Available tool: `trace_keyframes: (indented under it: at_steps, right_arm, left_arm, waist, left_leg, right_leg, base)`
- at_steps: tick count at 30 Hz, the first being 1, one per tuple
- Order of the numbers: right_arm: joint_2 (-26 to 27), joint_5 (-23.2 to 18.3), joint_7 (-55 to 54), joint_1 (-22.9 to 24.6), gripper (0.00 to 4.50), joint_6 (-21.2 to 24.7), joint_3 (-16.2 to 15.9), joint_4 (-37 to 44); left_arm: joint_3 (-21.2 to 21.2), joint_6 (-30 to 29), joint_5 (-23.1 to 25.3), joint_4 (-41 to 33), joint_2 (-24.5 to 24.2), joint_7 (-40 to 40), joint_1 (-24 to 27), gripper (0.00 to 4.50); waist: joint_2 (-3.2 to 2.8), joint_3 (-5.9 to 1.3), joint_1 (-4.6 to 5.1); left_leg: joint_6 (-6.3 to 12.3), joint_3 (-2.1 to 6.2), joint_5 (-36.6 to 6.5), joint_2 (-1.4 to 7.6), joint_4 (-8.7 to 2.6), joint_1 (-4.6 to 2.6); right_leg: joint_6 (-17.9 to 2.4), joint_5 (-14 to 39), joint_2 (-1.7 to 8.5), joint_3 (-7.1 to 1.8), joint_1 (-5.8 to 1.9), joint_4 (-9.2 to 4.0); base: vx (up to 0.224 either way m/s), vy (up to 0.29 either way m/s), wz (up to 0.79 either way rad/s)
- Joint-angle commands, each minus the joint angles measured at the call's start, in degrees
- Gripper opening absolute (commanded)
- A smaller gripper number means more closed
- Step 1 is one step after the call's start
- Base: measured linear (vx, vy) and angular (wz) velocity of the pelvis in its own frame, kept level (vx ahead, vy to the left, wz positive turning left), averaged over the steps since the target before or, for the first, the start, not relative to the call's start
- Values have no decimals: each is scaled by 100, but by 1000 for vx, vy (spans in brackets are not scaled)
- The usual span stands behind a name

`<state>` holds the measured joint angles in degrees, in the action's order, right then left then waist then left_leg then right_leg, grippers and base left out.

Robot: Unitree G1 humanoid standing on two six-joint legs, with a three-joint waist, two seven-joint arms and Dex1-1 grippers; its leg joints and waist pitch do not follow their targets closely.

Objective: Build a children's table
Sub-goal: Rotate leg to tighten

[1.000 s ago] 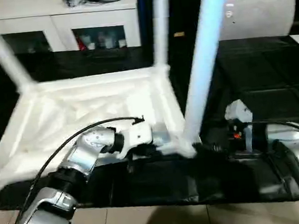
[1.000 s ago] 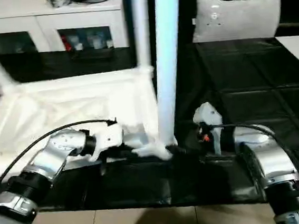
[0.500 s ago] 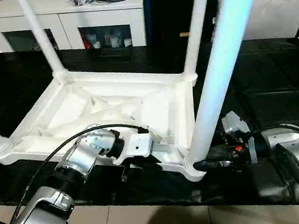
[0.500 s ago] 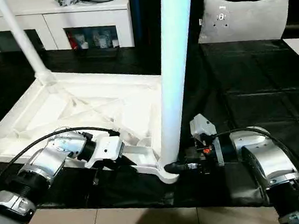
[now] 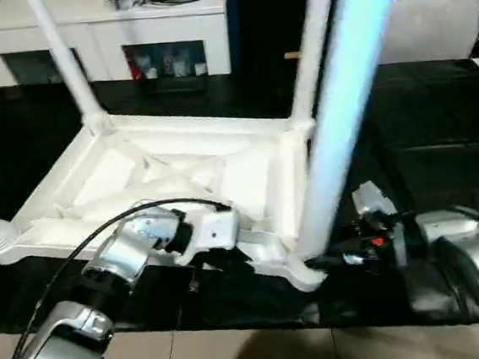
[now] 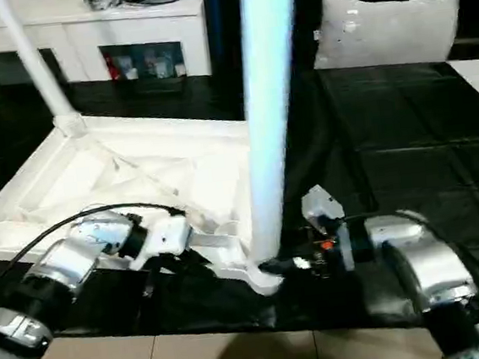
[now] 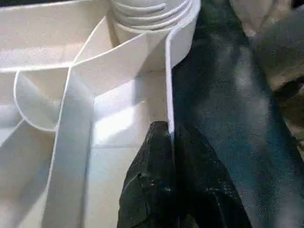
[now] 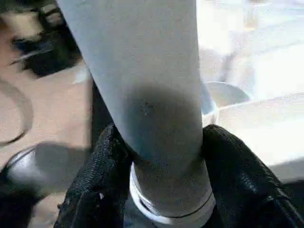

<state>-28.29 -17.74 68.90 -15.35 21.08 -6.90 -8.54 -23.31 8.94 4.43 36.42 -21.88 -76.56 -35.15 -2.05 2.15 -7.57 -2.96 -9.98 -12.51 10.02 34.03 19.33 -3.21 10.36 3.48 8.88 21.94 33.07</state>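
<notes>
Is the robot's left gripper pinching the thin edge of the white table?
Yes, in the left wrist view the left gripper has its two black fingers shut on the thin side wall of the tabletop.

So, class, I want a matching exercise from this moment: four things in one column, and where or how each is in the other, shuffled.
1. left gripper
2. right gripper
3. tabletop
4. grey cushion

A. lying underside up
B. far side of the black surface
C. fingers around the nearest leg's base
D. pinching the tabletop's thin rim

Pairs: 1-D, 2-C, 3-A, 4-B
</notes>
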Motion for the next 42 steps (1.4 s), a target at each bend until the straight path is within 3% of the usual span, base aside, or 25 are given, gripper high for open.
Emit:
trace_keyframes:
  at_steps: [1, 3, 4, 7, 9, 10, 12, 15, 16, 19, 21, 27, 29, 30, 31, 36, 42]
  right_arm:
    - [225, 162, -699, -115, 201, 140, -7, 36]
    - [455, 267, -1160, -199, 199, 202, 58, -36]
    - [697, 374, -1647, -301, 197, 307, 117, -120]
    - [1235, 649, -2780, -590, 195, 602, 220, -380]
    - [1496, 743, -3286, -736, 195, 675, 296, -524]
    - [1718, 777, -3608, -873, 195, 653, 344, -677]
    - [1879, 762, -3780, -967, 195, 566, 376, -792]
    - [1943, 887, -3834, -993, 229, 417, 343, -824]
    - [1932, 948, -3848, -971, 263, 371, 339, -830]
    - [1830, 930, -3711, -857, 284, 237, 351, -770]
    - [1766, 935, -3655, -818, 297, 122, 355, -775]
    - [1211, 630, -2752, -513, 345, -199, 499, -451]
    - [982, 582, -2419, -440, 362, -277, 486, -414]
    - [838, 570, -2227, -412, 372, -357, 478, -420]
    - [764, 555, -2122, -403, 385, -395, 481, -428]
    - [207, 400, -1230, -340, 426, -542, 419, -411]
    - [-222, 204, -214, -222, 431, -505, 152, -230]
  left_arm:
    - [-96, -182, -3, -157, 237, 216, 27, 0]
    - [-10, -525, -21, -199, 326, 432, 23, 0]
    - [86, -861, -78, -257, 452, 640, 20, 0]
    - [211, -1419, -71, -415, 775, 1202, 2, 0]
    - [256, -1568, -40, -491, 926, 1466, 2, 0]
    - [305, -1714, 4, -531, 1070, 1740, -11, 0]
    - [349, -1812, 85, -533, 1156, 2005, -33, 0]
    - [358, -1923, 175, -609, 1131, 2100, -23, 0]
    - [372, -1949, 202, -635, 1108, 2129, -14, 0]
    - [387, -1862, 256, -630, 979, 2133, 5, 0]
    - [384, -1818, 268, -624, 928, 2133, 11, 0]
    - [279, -1237, 312, -469, 628, 1796, -1, 0]
    - [240, -1118, 350, -404, 543, 1724, -17, 0]
    - [219, -1043, 369, -346, 497, 1683, -34, 0]
    - [205, -999, 368, -326, 471, 1632, -40, 0]
    - [72, -563, 234, -298, 259, 964, -30, 0]
    - [-125, -66, 157, -278, 49, 302, -18, 0]
  waist:
    - [53, -293, 24]
    - [15, -271, 107]
    - [22, -278, 166]
    - [-14, -289, 292]
    - [-17, -301, 398]
    - [-48, -319, 401]
    - [-47, -332, 422]
    - [-46, -387, 383]
    - [-50, -390, 376]
    - [-68, -408, 331]
    - [-77, -418, 297]
    - [-73, -407, 165]
    - [-100, -410, 127]
    - [-151, -403, 101]
    - [-119, -394, 89]
    - [-133, -381, 41]
    - [-127, -410, -85]
  left_leg:
    - [303, 132, -674, 315, -359, 14]
    - [265, 129, -829, 264, -349, -22]
    - [225, 144, -853, 292, -364, -19]
    - [139, 190, -916, 303, -373, 7]
    - [176, 180, -864, 279, -356, 15]
    - [226, 182, -767, 284, -350, 15]
    - [264, 184, -671, 300, -349, 46]
    - [462, 191, -203, 331, -324, 93]
    - [502, 191, -143, 337, -316, 99]
    - [601, 196, -35, 380, -300, 87]
    - [672, 196, 101, 385, -283, 117]
    - [694, 179, -81, 387, -286, 111]
    - [703, 195, -109, 410, -284, 108]
    - [714, 180, -180, 385, -271, 108]
    - [706, 161, -235, 368, -269, 113]
    - [714, 143, -306, 328, -265, 112]
    - [817, 151, -194, 372, -249, 106]
  right_leg:
    - [5, 2411, 615, -356, -319, -590]
    - [202, 2862, 599, -318, -307, -684]
    - [185, 2819, 588, -311, -309, -679]
    - [48, 2645, 604, -294, -329, -653]
    - [-54, 2494, 615, -332, -331, -645]
    - [-122, 2313, 615, -352, -333, -612]
    - [-209, 2073, 615, -367, -347, -578]
    - [-430, 1155, 622, -424, -375, -424]
    - [-472, 986, 620, -430, -369, -401]
    - [-653, 584, 645, -445, -364, -337]
    - [-686, 368, 648, -450, -365, -301]
    - [-554, 606, 644, -444, -362, -335]
    - [-519, 565, 635, -439, -354, -322]
    - [-499, 673, 632, -429, -348, -336]
    - [-438, 858, 627, -430, -345, -372]
    - [-193, 1441, 592, -396, -336, -452]
    - [-254, 1185, 590, -403, -305, -388]
  base:
    - [0, 0, 0]
    - [0, 0, 0]
    - [0, 0, 0]
    - [0, 0, 0]
    - [0, 0, 0]
    - [0, 0, 0]
    - [0, 0, 0]
    - [0, 0, 0]
    - [0, 0, 0]
    - [0, 0, 0]
    - [0, 0, 0]
    - [0, 0, 0]
    - [0, 0, 0]
    - [0, 0, 0]
    - [0, 0, 0]
    - [0, 0, 0]
    - [0, 0, 0]
